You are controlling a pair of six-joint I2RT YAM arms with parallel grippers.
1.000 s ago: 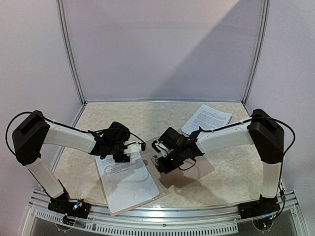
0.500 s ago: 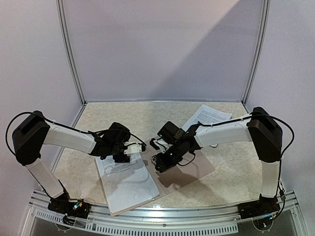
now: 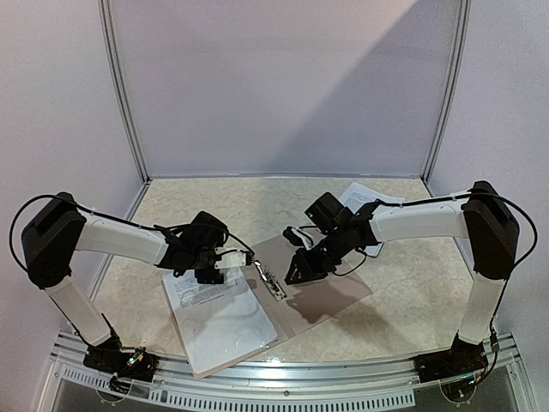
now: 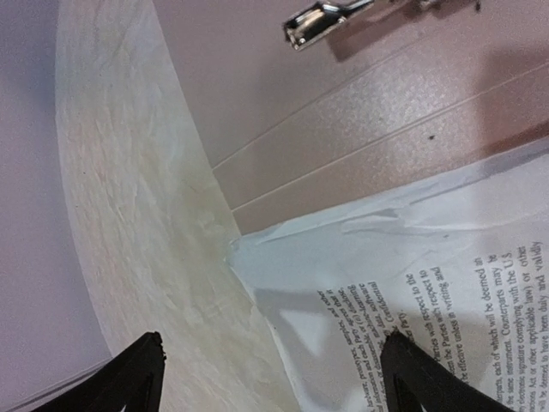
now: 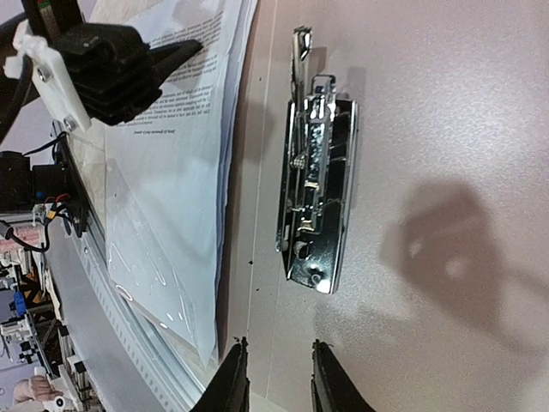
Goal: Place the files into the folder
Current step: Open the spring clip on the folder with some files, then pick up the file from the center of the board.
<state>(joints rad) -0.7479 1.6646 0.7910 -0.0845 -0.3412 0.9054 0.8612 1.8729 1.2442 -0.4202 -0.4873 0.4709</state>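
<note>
Left end effector point(image 4: 273, 343) gapes wide, empty, tips cropped at the frame's bottom over the files point(image 4: 412, 257); right end effector point(image 5: 278, 345), narrowly parted, empty, above the clip point(image 5: 316, 184) of the folder point(image 5: 412, 129).

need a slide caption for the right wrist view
Right hand hangs open above the tan folder, its metal clip lying beside the stacked printed files.

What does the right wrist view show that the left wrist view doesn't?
Only the right wrist view: the whole metal clip on the folder, the left end effector at the files' top edge, and the right end effector, fingers narrowly apart. Only the left wrist view: the marbled table beside the folder, and the left end effector's wide-open fingers. Both: the tan folder, the printed files and the clip, though the left wrist view catches only its end.
</note>
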